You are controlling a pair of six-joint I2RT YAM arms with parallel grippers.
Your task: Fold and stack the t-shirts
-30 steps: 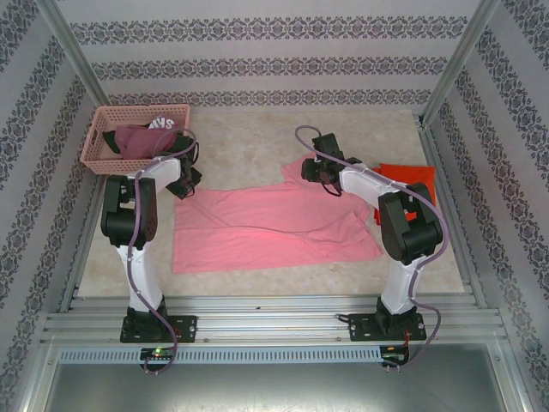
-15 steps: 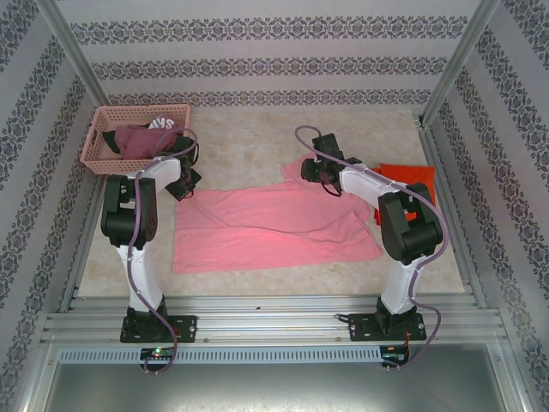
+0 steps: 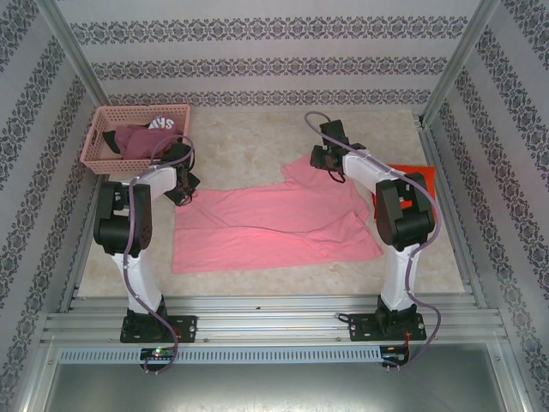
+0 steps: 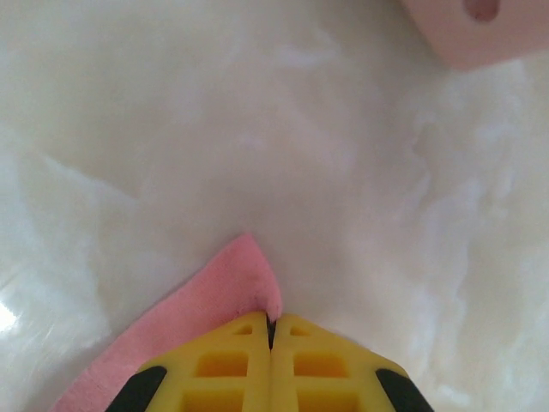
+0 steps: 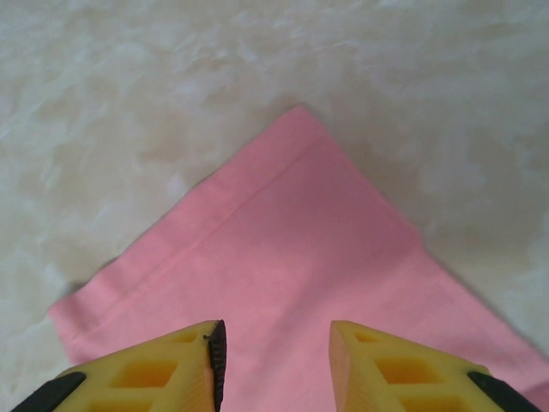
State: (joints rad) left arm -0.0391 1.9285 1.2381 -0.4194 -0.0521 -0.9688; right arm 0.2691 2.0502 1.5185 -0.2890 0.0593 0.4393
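Since the earlier frame, the left gripper (image 4: 271, 324) had closed, and the right arm had reached farther back along the salmon-pink t-shirt (image 3: 274, 227). Left jaws were pressed together, pinching that shirt's far left corner. The right gripper (image 5: 276, 330) stood over the shirt's far right sleeve, jaws narrowly apart with nothing gripped between them. The shirt lay spread on the table (image 3: 249, 133). Just right of it lay the orange-red t-shirt (image 3: 419, 176), partly behind the right arm. Beyond its left corner stood the pink basket (image 3: 96, 144).
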